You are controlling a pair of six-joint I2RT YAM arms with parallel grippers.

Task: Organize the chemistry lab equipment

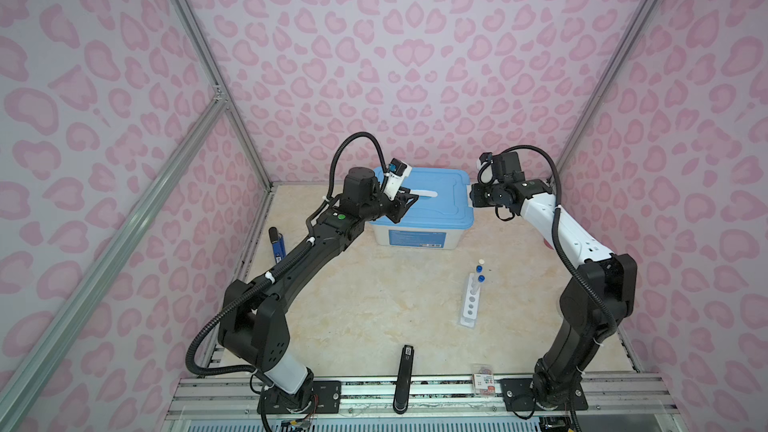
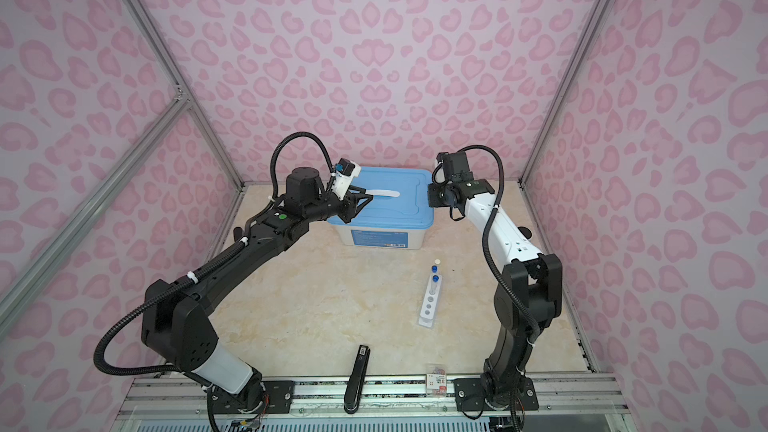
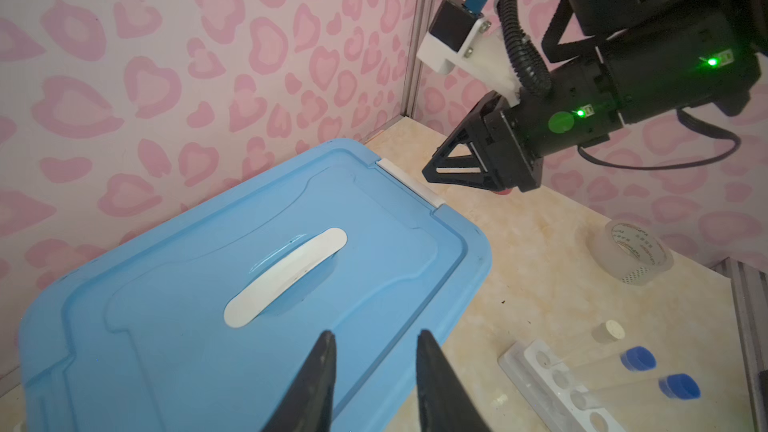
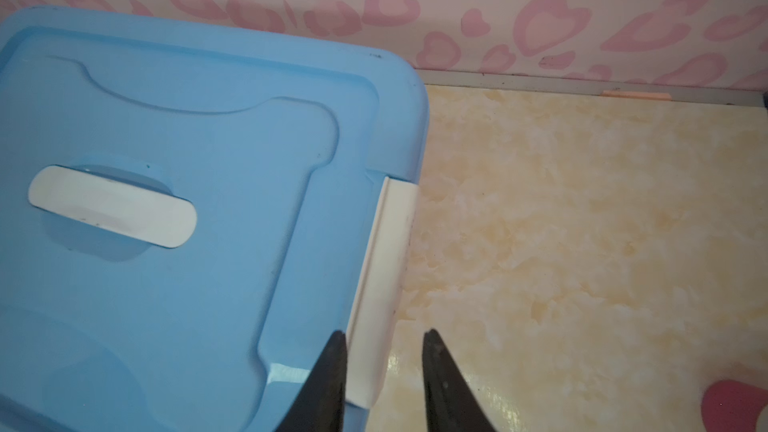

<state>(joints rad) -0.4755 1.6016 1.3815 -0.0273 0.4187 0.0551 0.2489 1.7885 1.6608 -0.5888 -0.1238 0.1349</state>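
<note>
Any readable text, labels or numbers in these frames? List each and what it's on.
Nothing is legible.
Blue barcode label on the white blue-lidded storage box: too small.
Printing on the clear tape roll: blurred.
White sticker on the black bar-shaped tool: too small.
Red-and-white print on the small clear packet: too small.

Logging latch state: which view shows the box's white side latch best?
Right wrist view: the white side latch lies close and unblocked beyond the right gripper. The left wrist view shows only a thin far strip; in both top views that gripper hides it.
</note>
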